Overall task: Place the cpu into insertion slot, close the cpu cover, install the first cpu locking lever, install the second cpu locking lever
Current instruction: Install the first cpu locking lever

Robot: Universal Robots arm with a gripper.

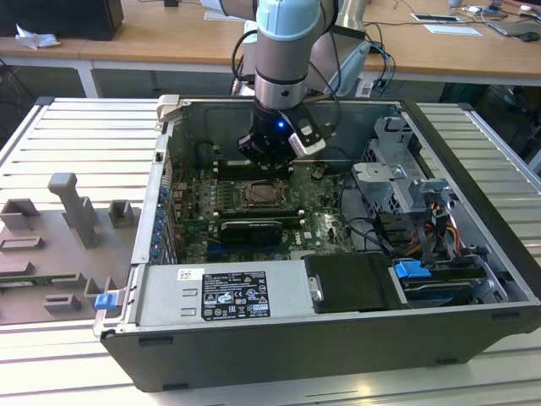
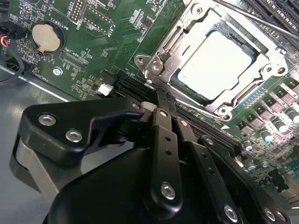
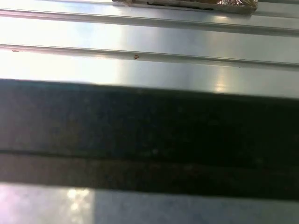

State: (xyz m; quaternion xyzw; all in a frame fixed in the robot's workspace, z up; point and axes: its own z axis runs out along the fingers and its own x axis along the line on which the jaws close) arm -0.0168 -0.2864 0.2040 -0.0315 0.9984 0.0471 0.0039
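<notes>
Both gripper [image 2: 161, 100] and seated cpu [image 2: 215, 63] show in second wrist view.

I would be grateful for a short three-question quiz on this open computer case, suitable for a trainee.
1. True or false: the cpu already lies in the insertion slot.
2. In the second wrist view, the cpu cover is: A) down around the chip, B) standing upright, C) lying off the board.
3. Fill in: in the exterior view the gripper hangs above the green ____, just beyond the socket.

Key
1. True: its pale face sits inside the socket.
2. A: the silver frame lies around the chip.
3. Motherboard.
</notes>
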